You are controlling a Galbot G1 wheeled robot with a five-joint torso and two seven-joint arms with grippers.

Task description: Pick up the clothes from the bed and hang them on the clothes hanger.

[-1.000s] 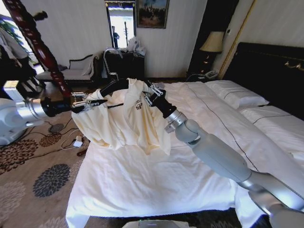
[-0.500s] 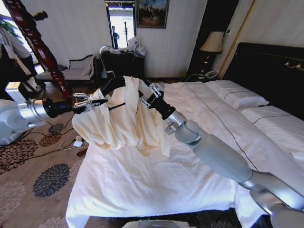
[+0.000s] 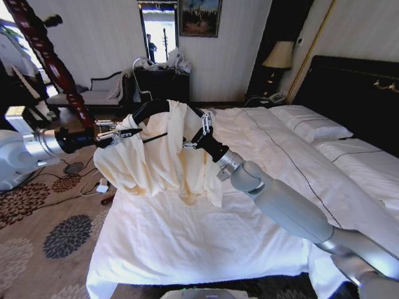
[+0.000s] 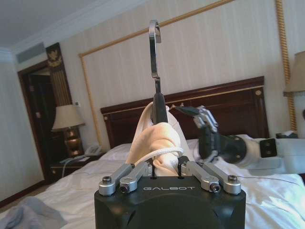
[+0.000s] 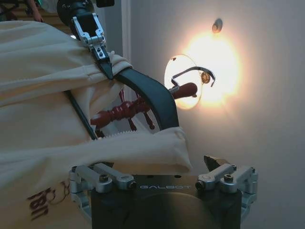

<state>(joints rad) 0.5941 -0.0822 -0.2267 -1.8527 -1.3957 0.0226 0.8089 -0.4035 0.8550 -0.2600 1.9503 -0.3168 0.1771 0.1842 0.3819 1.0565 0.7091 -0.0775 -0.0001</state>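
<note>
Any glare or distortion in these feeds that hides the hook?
Right wrist view: a ceiling light flares right by the hook, but its outline stays clear. Left wrist view: even light, the hook is crisp against the wall. Head view: wide-angle bending at the edges, bright window behind.

Daylight glares from the window on the far wall, and the white bed is bright. The head view bows at its edges. A ceiling lamp flares hard in the right wrist view, washing out the wall around it
</note>
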